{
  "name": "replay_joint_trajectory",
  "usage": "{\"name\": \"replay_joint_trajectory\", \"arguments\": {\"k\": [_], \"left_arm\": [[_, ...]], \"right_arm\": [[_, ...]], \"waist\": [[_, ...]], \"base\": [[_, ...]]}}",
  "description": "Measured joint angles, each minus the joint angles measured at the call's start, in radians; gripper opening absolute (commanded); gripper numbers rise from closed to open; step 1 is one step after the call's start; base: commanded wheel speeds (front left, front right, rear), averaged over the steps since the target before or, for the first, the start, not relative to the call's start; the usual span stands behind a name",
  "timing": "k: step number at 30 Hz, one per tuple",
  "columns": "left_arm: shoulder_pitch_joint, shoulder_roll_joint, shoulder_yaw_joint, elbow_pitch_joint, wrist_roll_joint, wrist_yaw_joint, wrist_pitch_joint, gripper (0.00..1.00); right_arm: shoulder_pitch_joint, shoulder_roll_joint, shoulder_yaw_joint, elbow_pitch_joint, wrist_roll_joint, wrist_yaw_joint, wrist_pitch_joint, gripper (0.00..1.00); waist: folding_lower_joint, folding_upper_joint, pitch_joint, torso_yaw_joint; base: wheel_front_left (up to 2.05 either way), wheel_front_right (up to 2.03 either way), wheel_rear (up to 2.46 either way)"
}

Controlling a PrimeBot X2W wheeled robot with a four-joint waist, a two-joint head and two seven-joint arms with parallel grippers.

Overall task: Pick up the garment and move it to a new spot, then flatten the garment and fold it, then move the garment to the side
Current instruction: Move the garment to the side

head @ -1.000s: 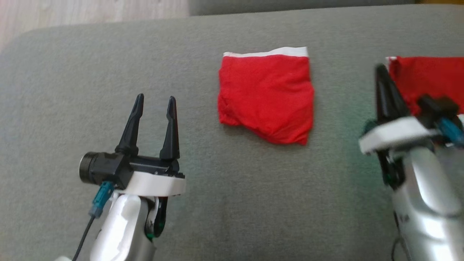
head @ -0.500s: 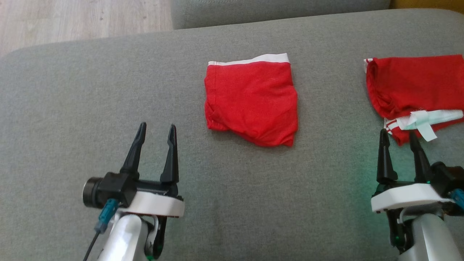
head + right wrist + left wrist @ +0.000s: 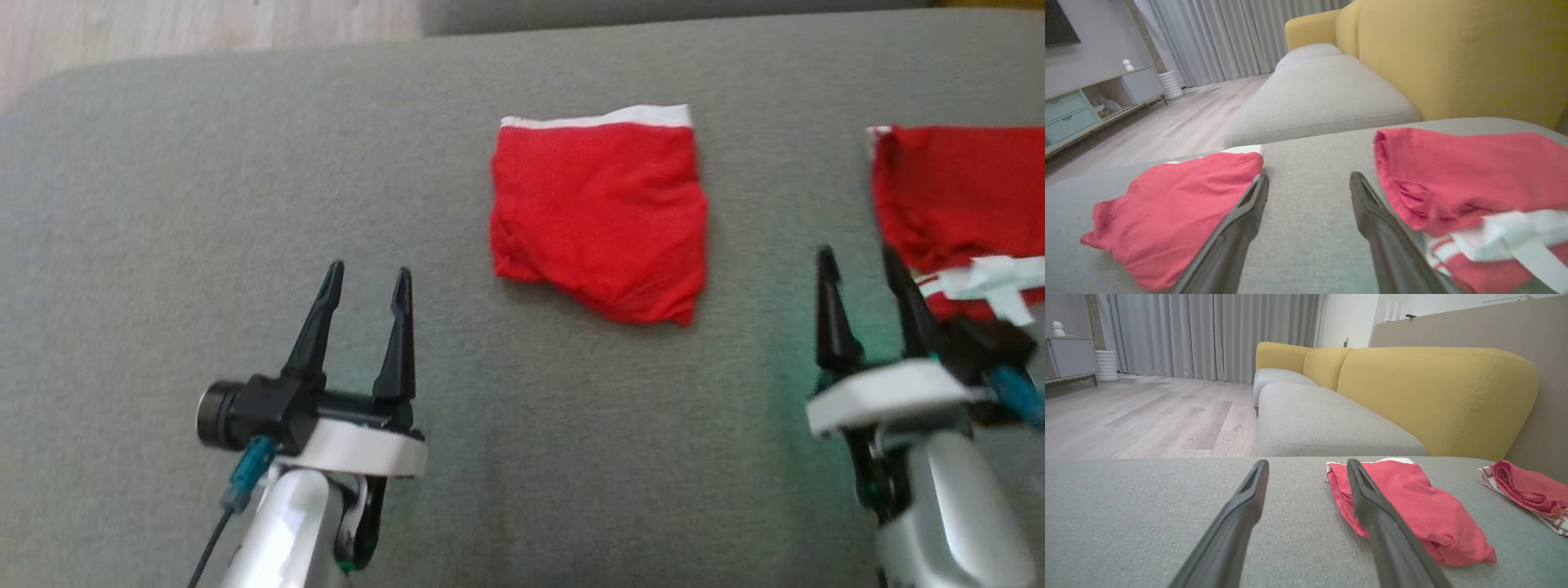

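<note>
Both hands are spread and empty, the left hand (image 3: 368, 269) and the right hand (image 3: 857, 253) hovering over the grey sofa cushion (image 3: 245, 163). A folded red garment (image 3: 600, 212) lies ahead between them, about equally near each, with its white waistband along the far edge. A second red garment (image 3: 955, 188) lies just beside the right hand. Its white tag (image 3: 992, 282) shows no readable writing.

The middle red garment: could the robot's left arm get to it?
Probably yes: only bare grey cushion lies between the garment and the open fingers of the left gripper.
</note>
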Motion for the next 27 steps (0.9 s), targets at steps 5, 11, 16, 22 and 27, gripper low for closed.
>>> {"name": "replay_joint_trajectory", "arguments": {"k": [5,11,16,22,27], "left_arm": [[-0.042,0.000,-0.029,0.004,-0.025,0.004,0.000,1.00],[-0.090,0.000,-0.077,0.025,-0.046,0.011,0.000,1.00],[-0.115,-0.001,-0.082,0.021,-0.081,0.020,0.000,1.00],[-0.117,-0.001,-0.076,0.017,-0.074,0.023,0.000,1.00],[-0.117,-0.001,-0.065,0.009,-0.075,0.023,0.000,1.00]], "right_arm": [[-0.128,-0.001,0.045,0.089,0.117,0.000,0.122,1.00],[-0.253,-0.003,0.070,0.233,0.139,0.000,0.180,1.00],[-0.327,-0.007,0.083,0.352,0.147,0.000,0.228,1.00],[-0.426,-0.025,0.124,0.441,0.104,0.000,0.248,0.00],[-0.433,-0.024,0.158,0.481,0.042,0.000,0.190,0.00]], "waist": [[0.0001,0.0000,0.046,0.045],[0.0002,0.0000,0.097,0.111],[0.0001,0.0000,0.129,0.153],[0.0001,0.0000,0.147,0.174],[0.0001,0.0000,0.136,0.167]], "base": [[0.00,0.00,0.00],[0.00,0.00,0.00],[0.00,0.00,0.00],[0.00,0.00,0.00],[0.00,0.00,0.00]]}}
